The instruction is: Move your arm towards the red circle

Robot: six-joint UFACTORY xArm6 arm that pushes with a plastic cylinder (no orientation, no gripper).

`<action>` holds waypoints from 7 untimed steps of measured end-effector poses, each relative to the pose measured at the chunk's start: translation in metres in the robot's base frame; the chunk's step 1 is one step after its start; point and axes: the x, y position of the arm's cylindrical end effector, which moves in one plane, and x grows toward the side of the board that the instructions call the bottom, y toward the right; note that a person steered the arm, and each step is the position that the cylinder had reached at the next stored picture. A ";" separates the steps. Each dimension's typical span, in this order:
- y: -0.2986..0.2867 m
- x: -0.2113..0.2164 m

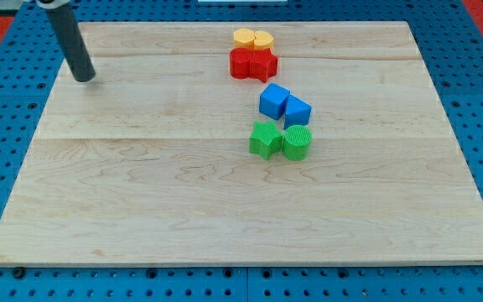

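Note:
The red circle lies near the view's top centre on the wooden board, touching a red star-shaped block on its right. My tip rests on the board at the view's upper left, far to the left of the red circle and apart from every block. The dark rod rises from the tip toward the view's top left corner.
Two yellow blocks, a hexagon and a heart-like one, sit just above the red pair. Two blue blocks lie below the reds. A green star and a green circle lie below those.

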 end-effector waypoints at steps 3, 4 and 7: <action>-0.052 -0.024; -0.029 -0.045; 0.126 -0.050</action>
